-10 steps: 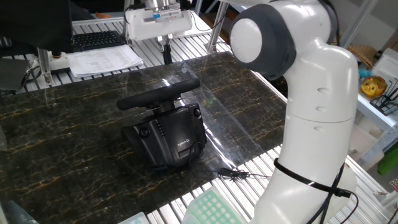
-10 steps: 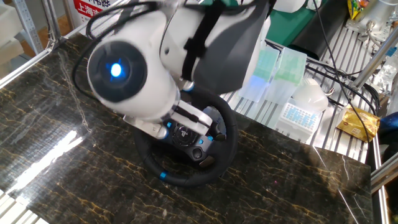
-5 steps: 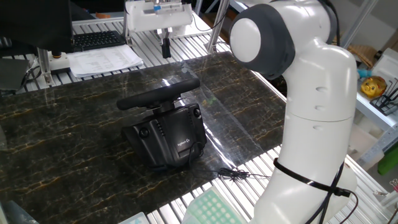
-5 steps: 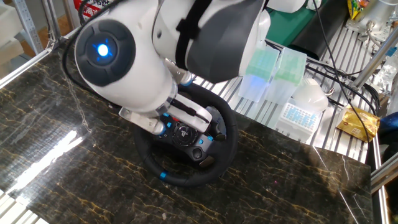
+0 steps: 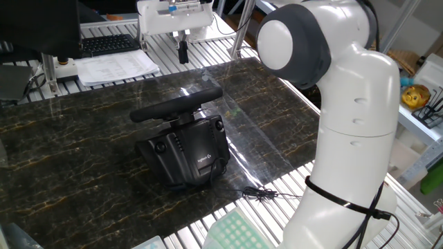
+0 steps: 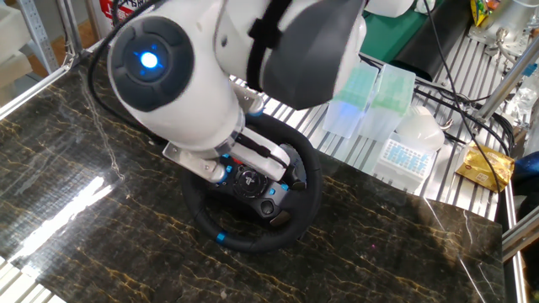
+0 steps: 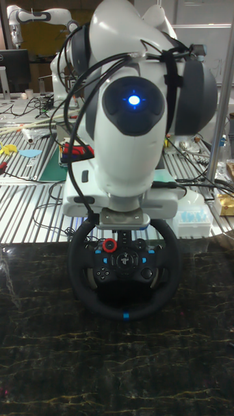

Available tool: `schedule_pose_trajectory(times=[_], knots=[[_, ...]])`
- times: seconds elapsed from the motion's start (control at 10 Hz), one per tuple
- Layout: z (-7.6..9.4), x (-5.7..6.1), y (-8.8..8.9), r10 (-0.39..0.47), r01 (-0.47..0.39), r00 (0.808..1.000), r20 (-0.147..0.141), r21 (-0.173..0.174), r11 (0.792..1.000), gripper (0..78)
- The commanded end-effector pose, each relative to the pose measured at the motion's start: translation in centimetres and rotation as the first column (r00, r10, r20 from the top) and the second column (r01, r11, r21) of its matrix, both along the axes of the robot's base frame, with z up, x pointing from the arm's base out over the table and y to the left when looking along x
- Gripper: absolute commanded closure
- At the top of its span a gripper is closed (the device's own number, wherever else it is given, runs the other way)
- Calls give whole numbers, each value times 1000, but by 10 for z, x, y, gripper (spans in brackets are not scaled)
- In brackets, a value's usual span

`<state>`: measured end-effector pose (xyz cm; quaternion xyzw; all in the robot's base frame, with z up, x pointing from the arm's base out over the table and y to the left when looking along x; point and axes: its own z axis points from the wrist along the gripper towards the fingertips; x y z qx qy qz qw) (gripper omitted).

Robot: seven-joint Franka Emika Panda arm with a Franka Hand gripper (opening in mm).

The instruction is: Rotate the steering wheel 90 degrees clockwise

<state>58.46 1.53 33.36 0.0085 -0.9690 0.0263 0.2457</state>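
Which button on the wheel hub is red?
The round one with a red ring at upper left of the steering wheel hub in the tall view; the other hub controls are dark, some with blue marks.

Steering wheel on table, centre.

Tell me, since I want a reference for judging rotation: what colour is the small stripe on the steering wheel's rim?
Blue, at the bottom of the steering wheel rim; clearest in the tall fixed view.

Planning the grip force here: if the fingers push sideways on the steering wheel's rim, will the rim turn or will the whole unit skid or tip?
The steering wheel sits on a broad boxy base, so tipping seems unlikely. No clamp shows, so the unit might skid on the glossy marble-patterned table. The rim looks rigid and should turn, not flex.
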Motion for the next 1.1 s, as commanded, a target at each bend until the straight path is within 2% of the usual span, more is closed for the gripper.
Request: schedule_pose_trajectory(times=[0.1, 0.3, 0.4, 0.5, 0.6, 0.7, 0.9, 1.1], knots=[[1, 1, 0, 5, -5, 999, 39, 5, 1000, 776], [1, 1, 0, 12, -13, 999, 35, 2, 1000, 776], [1, 1, 0, 15, -15, 999, 37, -10, 1000, 776], [1, 1, 0, 20, -19, 998, 58, -22, 1000, 776], [1, 1, 0, 27, -24, 993, 117, -30, 999, 776], [1, 1, 0, 28, -25, 986, 163, -25, 999, 776], [1, 1, 0, 21, -20, 980, 199, -7, 1000, 776], [5, 0, 0, 4, -14, 975, 222, 41, 999, 776]])
